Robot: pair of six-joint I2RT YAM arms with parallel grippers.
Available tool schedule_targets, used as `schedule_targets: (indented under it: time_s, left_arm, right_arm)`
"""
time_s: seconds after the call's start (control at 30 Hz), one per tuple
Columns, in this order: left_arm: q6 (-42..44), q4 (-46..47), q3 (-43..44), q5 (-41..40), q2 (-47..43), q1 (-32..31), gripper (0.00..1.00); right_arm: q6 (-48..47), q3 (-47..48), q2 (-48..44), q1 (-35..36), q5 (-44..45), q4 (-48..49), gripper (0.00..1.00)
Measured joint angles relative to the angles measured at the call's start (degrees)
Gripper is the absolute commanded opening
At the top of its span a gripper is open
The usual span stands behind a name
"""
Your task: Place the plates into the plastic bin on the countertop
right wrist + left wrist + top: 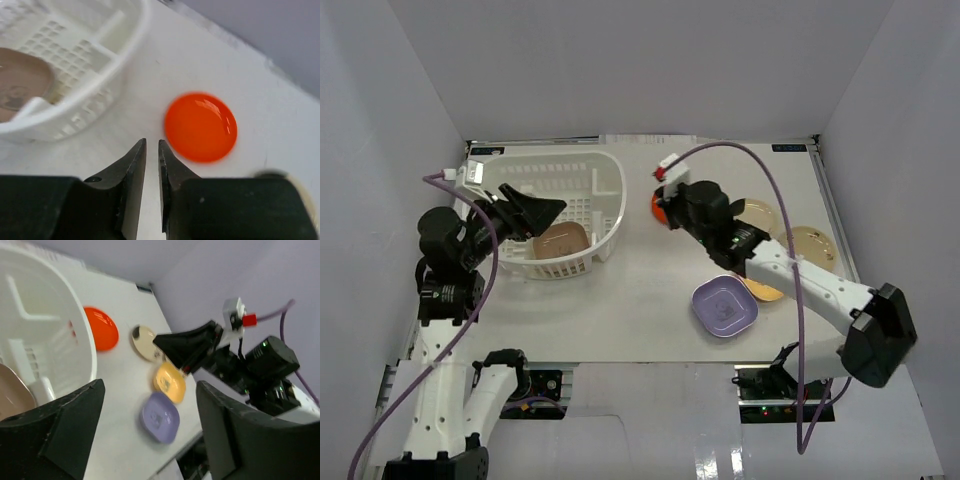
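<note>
The step in hand looks to be the right gripper (152, 142) passing high over the glossy orange-red round plate (200, 126) to pick up a yellow one. Nearest the wrist camera, the jaws are all but closed, with only a thin slit between them. They grip nothing and touch nothing. The orange-red plate lies flat on the white tabletop (650, 300), well below the jaws and slightly to the right.

To do this well, I judge the jaws must spread first, then come down over the yellow plate's near rim with one finger under the lip. The pinch should be firm, since the glaze looks slippery.

Beyond, the large white slotted plastic bin (90, 55) already holds a brown rounded-square plate (20, 85), and the carry should clear the bin's rim. Over the bin, the left gripper (150, 390) is spread wide and empty.
</note>
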Motion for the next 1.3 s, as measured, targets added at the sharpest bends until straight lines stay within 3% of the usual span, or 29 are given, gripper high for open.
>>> schedule_targets:
  time_s: [0.07, 0.13, 0.3, 0.47, 0.67, 0.8, 0.93, 1.13, 1.3]
  left_arm:
    - [-2.3, 2.4, -3.5, 2.7, 1.3, -1.9, 0.65]
    - [-4.0, 3.3, -5.7, 3.7, 2.4, -5.4, 0.63]
    - [-5.6, 6.8, -6.3, -0.7, 6.1, -24.9, 0.61]
    - [-5.4, 9.2, -6.3, -17.5, 15.1, -47.4, 0.64]
    - [-6.4, 9.1, -5.7, -38.5, 30.8, -63.5, 0.66]
    - [-9.0, 9.0, -5.3, -48.5, 41.3, -67.6, 0.72]
    - [-11.8, 9.0, -4.3, -52.9, 48.9, -68.3, 0.81]
    - [-14.1, 10.7, -1.7, -54.8, 55.8, -68.7, 0.81]
    - [-14.6, 12.3, 1.5, -54.8, 60.7, -68.9, 0.75]
  right_arm:
    - [6.8, -8.9, -6.1, -5.4, 4.2, 0.3, 0.26]
    - [12.8, -17.6, -11.1, -10.6, 7.1, -1.1, 0.38]
    - [23.6, -33.2, -22.0, -21.0, 12.4, -10.8, 0.64]
    - [30.8, -38.8, -32.8, -30.3, 14.3, -14.4, 0.62]
    - [36.7, -41.2, -33.2, -40.9, 12.6, -16.1, 0.56]
    - [38.9, -41.7, -29.6, -45.6, 9.4, -16.4, 0.56]
    - [39.5, -41.7, -28.9, -48.3, 7.4, -16.3, 0.56]
    - [40.2, -43.5, -33.3, -51.4, 6.8, -16.0, 0.55]
    - [40.7, -44.7, -32.7, -52.2, 6.8, -15.4, 0.54]
